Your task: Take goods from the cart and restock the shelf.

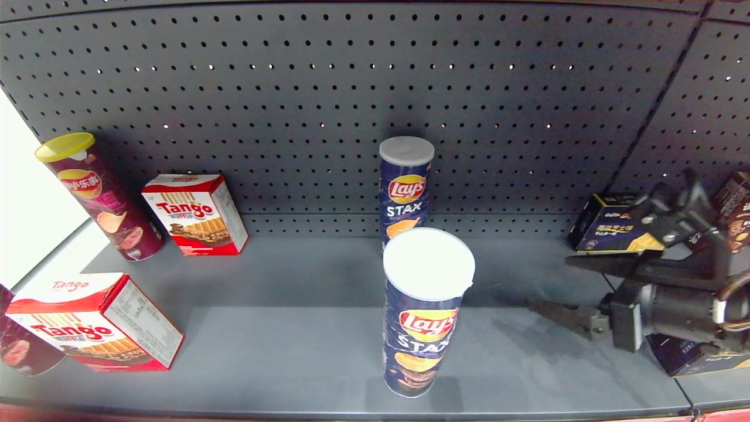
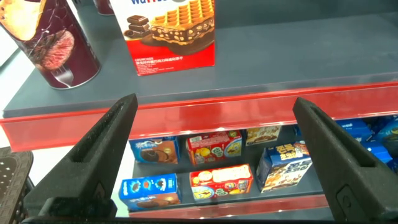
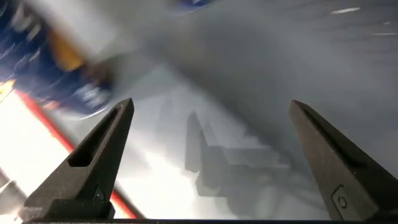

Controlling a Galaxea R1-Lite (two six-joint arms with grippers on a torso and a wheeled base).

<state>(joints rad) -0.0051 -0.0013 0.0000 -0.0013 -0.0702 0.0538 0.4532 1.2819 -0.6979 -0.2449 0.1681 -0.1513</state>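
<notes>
Two dark blue chip cans stand upright on the grey shelf (image 1: 281,328). One can (image 1: 406,187) is at the back by the pegboard, and the other can (image 1: 425,316) is in front of it near the shelf edge. My right gripper (image 1: 549,282) hovers open and empty over the shelf, to the right of the front can and apart from it. In the right wrist view that gripper (image 3: 211,107) faces the shelf floor, with a blurred blue can (image 3: 62,56) off to one side. My left gripper (image 2: 214,104) is open and empty in front of the red shelf lip (image 2: 249,109).
Two red wafer boxes (image 1: 196,214) (image 1: 94,322) and a maroon can with a yellow lid (image 1: 99,196) stand at the left. Dark boxes (image 1: 612,231) sit at the right behind my right arm. A lower shelf holds several small boxes (image 2: 217,168).
</notes>
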